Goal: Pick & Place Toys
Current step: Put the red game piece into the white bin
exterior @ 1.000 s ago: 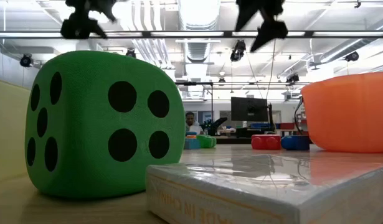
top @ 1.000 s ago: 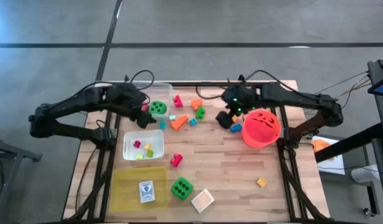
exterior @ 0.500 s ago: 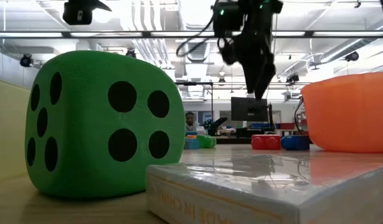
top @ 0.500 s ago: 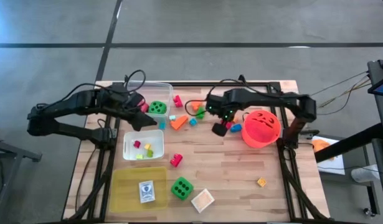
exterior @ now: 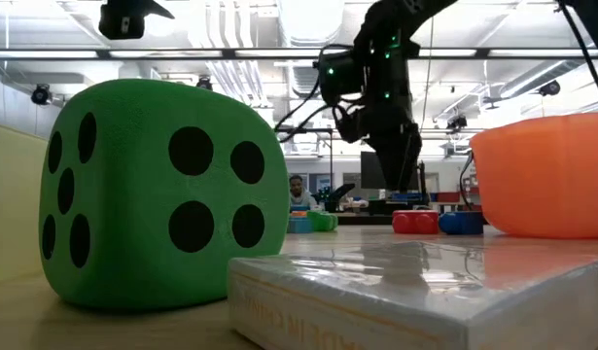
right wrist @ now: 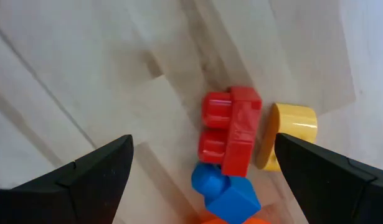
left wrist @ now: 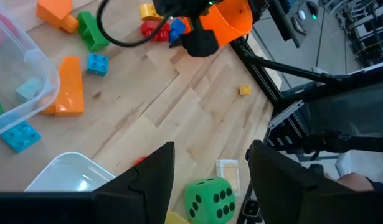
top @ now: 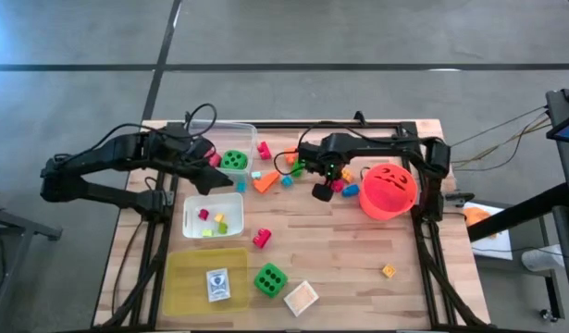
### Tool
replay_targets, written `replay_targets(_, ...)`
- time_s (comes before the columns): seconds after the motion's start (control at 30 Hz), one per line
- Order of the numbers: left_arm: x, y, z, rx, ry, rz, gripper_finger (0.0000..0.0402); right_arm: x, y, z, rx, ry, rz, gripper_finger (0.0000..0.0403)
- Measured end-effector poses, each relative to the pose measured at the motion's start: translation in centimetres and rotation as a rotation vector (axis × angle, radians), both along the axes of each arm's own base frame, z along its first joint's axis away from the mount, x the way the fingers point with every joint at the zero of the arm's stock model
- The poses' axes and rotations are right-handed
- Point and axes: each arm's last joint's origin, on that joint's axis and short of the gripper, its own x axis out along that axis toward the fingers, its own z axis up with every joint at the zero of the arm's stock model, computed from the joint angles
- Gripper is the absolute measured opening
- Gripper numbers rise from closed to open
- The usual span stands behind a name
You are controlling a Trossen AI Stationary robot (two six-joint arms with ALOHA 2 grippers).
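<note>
Swinging inward from beside the bucket a second ago, the right arm now reaches over the cluster of blocks near table centre, while the left arm has stayed almost still.

At nine o'clock of the table, the left gripper hangs over the gap between the two clear tubs, its fingers half spread and pinching nothing visible. A green die sits in the far tub; small blocks lie in the near tub.

Toward centre, an orange wedge block, a light blue block and a green block lie scattered. At six o'clock rest a pink block, a second green die and a boxed card deck.

Right of centre, the right gripper hovers with jaws spread wide and empty; its wrist view looks straight down on a red block, touching a blue block and a yellow block. The red-orange bucket stands at three o'clock of them, and a lone yellow block lies at five o'clock of the table.

The step in hand appears to be picking the red block. Doing it well likely means descending square over it, with the fingers straddling its narrow sides and clearing its blue and yellow neighbours, then closing only once low enough to grip below the studs.
</note>
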Motion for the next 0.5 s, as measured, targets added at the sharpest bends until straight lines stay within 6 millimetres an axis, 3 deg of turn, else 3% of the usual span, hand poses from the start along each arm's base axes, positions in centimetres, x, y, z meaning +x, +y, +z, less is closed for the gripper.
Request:
replay_targets(0.2, 0.0, 0.0, 0.0, -0.012, 0.0, 0.008, 0.0194, 0.1, -1.0, -1.7, 0.018, 0.038, -0.011, 0.0381)
replay_targets(0.5, 0.0, 0.0, 0.0, -0.043, 0.002, 0.022, 0.0194, 0.3, -0.5, -4.5, 0.077, 0.099, 0.061, 0.0381)
